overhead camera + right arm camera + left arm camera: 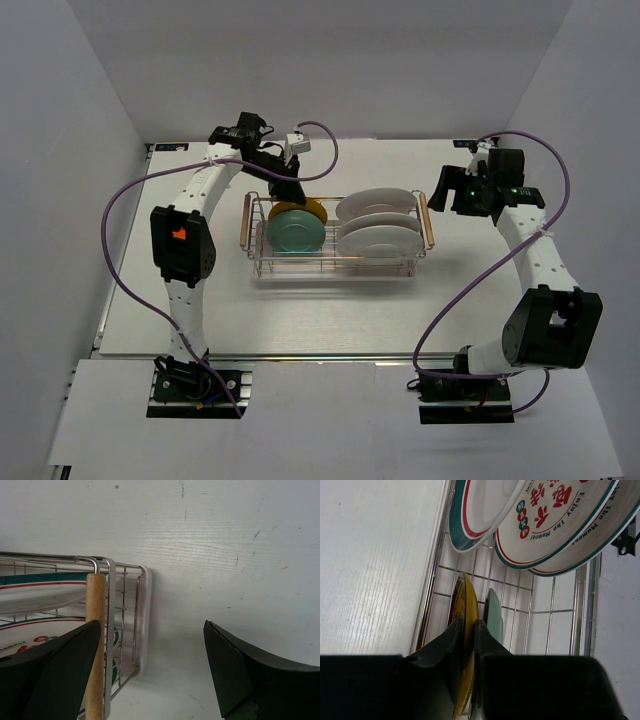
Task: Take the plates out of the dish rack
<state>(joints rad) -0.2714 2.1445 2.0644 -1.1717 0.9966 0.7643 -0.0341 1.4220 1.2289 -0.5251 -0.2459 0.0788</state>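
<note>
The chrome dish rack (335,268) stands mid-table with wooden handles at both ends. In its left half stand a yellow plate (300,209) and a teal plate (295,234); three white plates (380,226) lean in its right half. My left gripper (289,189) reaches down from behind the rack. In the left wrist view it (467,626) is shut on the yellow plate's rim (468,605), beside the teal plate (494,616); the yellow plate's own shaded side shows behind the rim. My right gripper (441,190) is open and empty beside the rack's right handle (95,640).
The white plates carry green and red rings and red print (547,515). The rack's right end wires (124,605) lie left of my right gripper (152,626), with bare white table (225,555) ahead of it. Walls close in the table on three sides.
</note>
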